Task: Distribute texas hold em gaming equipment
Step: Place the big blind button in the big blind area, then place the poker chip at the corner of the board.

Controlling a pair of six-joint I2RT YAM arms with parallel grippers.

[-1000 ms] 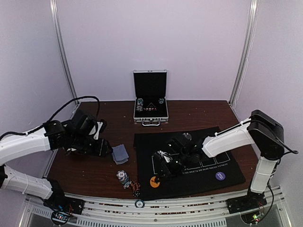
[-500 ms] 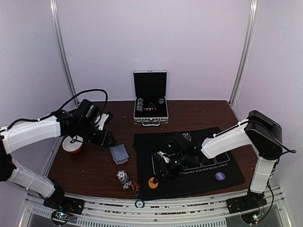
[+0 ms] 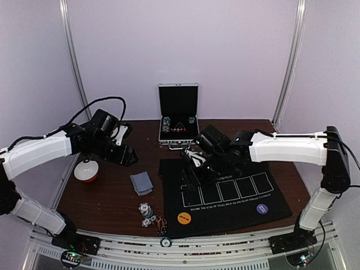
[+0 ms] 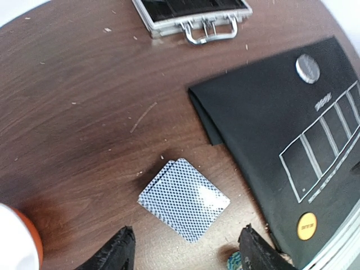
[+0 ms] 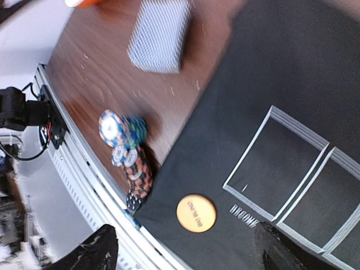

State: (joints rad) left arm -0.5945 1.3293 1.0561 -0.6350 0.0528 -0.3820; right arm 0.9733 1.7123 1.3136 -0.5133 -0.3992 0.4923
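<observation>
At lower left the surface [image 3: 107, 199] lies open between cards [image 3: 141, 183] and red-and-white bowl [image 3: 86, 171]. Chips [image 3: 151, 214] crowd the bottom centre; the right arm [image 3: 284, 147] overhangs the upper part of the mat [image 3: 225, 211].

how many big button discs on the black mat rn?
3: orange disc near-left on the mat, purple disc near-right, silver-grey disc on the far side (left wrist view only). The right arm may hide more.

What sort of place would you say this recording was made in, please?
Most likely a lab robot cell set up for poker: plain pale walls framed by metal posts, an aluminium rail along the near edge, and a brown table carrying a black card mat.
</observation>
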